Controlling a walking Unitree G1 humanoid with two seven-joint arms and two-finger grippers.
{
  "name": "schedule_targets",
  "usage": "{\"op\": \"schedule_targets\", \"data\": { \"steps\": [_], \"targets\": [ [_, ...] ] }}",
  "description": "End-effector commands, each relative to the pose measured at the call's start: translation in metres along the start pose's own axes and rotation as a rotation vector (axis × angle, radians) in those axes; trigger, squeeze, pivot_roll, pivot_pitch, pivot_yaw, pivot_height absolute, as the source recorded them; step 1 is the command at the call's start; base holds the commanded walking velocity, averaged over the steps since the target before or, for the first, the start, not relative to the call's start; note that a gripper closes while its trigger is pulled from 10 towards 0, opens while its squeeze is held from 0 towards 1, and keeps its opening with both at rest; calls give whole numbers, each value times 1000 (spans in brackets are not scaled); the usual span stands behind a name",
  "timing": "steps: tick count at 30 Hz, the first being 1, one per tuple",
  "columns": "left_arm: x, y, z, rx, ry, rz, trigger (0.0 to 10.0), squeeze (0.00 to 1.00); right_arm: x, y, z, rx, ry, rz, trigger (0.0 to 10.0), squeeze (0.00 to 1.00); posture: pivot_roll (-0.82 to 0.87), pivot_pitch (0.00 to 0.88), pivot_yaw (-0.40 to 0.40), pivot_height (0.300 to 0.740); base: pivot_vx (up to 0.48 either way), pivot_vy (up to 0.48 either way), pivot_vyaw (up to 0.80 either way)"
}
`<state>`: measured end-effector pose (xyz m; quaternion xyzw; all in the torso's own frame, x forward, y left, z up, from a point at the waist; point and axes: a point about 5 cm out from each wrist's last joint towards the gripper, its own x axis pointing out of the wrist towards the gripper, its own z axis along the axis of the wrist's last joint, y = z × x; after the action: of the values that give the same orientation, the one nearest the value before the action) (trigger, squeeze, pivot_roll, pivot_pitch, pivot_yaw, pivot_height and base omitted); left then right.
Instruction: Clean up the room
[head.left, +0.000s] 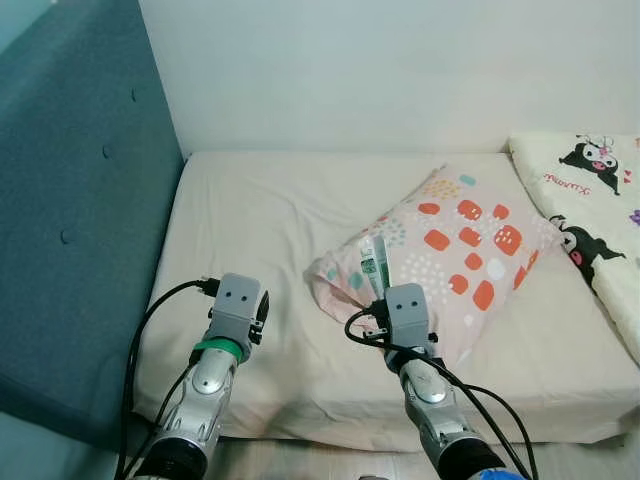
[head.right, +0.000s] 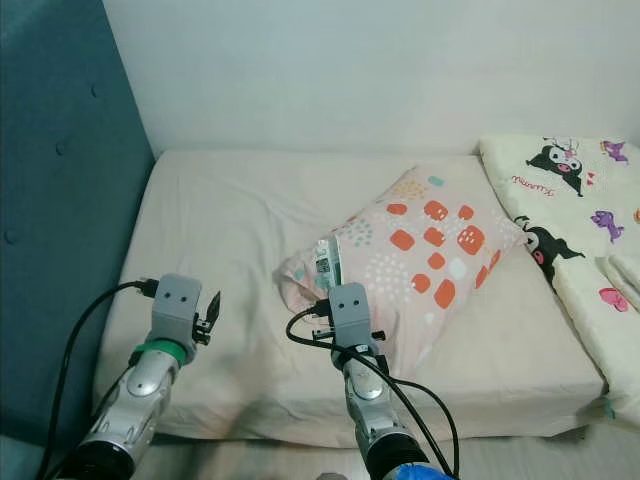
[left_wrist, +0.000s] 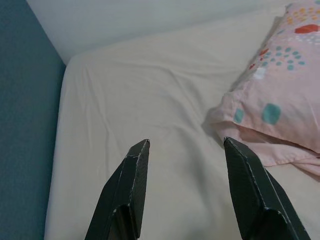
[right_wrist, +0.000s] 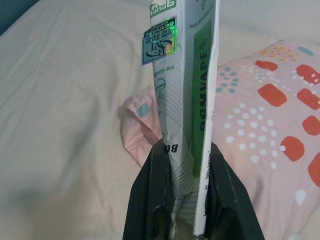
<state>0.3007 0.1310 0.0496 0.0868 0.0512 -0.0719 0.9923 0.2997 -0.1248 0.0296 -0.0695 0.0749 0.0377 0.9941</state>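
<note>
In the left eye view, a white-and-green packet (head.left: 372, 262) was held upright by the right pincer (head.left: 380, 290) over the near left corner of a spotted pink pillow (head.left: 460, 245) on the bed (head.left: 250, 220). The left pincer (head.left: 262, 310) was poised above bare sheet.

In the left wrist view, its fingers (left_wrist: 131, 172) were spread apart, nothing between them.

In the right wrist view, the packet was clamped between both fingers (right_wrist: 152, 195).

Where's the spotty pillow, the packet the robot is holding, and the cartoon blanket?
Pillow (head.left: 470, 245), left eye view: middle of its patterned top.
Packet (right_wrist: 182, 95), right wrist view: its printed side, above the right gripper (right_wrist: 186, 150).
Blanket (head.left: 590, 200), left eye view: its printed top near the edge.
</note>
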Motion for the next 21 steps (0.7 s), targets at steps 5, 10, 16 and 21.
{"op": "schedule_targets", "data": {
  "steps": [5,10,16,21],
  "targets": [
    [-5,-3,-10,10,36,-21,10000,0,-4,-1,-10,4,45,-11,10000,0,11,30,-23,740,0,0,0],
    [-4,-4,-10,16,44,-30,10000,0,-5,-1,-11,4,53,-11,10000,0,12,47,-24,740,0,0,0],
    [-6,-4,-21,-26,117,-30,10000,0,-5,-3,-14,13,75,-28,10000,0,9,54,-20,740,0,0,0],
    [-6,-7,-21,-37,118,-50,10000,0,-6,-4,-15,14,79,-33,10000,0,9,58,-19,740,0,-244,0]
  ]
}}
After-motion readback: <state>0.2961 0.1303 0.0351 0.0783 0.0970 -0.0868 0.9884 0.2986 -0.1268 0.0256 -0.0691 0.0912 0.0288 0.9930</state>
